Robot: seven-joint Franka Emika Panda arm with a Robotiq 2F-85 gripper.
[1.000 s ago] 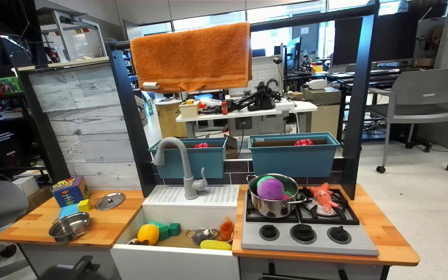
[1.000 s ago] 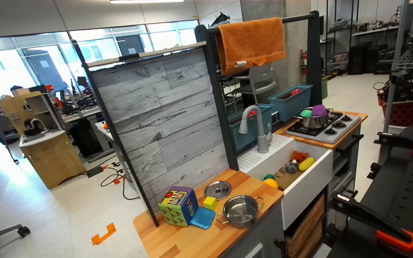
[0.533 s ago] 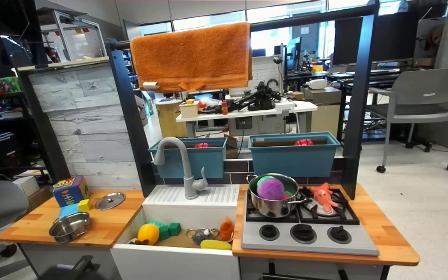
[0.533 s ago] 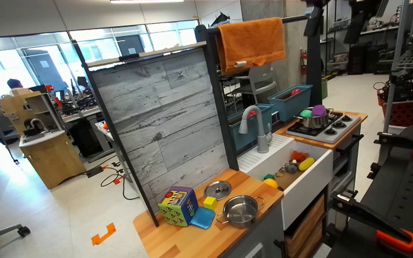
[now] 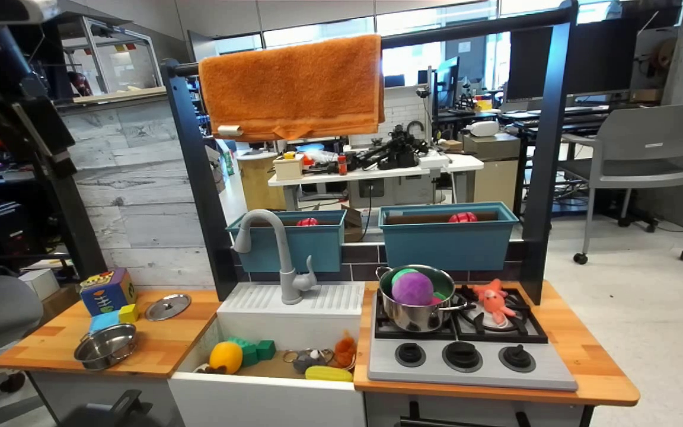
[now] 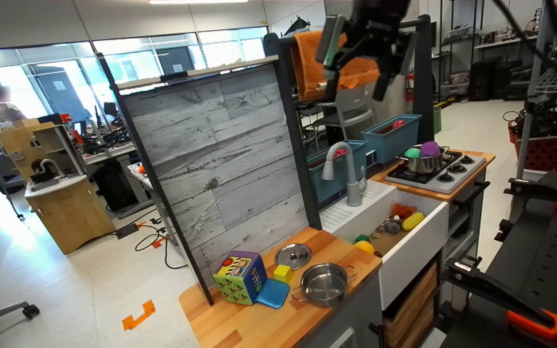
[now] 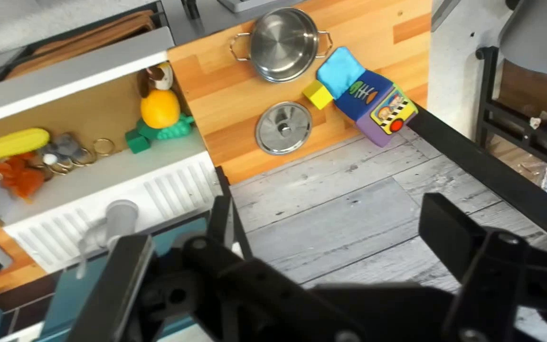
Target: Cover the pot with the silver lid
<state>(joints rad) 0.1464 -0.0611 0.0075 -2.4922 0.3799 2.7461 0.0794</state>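
Observation:
The small steel pot stands open and upright on the left wooden counter in both exterior views. It looks empty in the wrist view. The silver lid lies flat on the same counter behind the pot, knob up, apart from it; it also shows in the exterior view and the wrist view. My gripper hangs high above the counter and sink, fingers pointing down. In the wrist view its fingers are wide apart with nothing between them.
A yellow block, a blue cloth flap and a soft cube sit beside pot and lid. The wood-look wall rises behind them. The grey faucet and sink with toys are alongside. A larger pot holds a purple ball.
My arm has come into view from above, moving left in an exterior view with the gripper open. It now shows at the top left of the other view too. Pot and lid have not moved.

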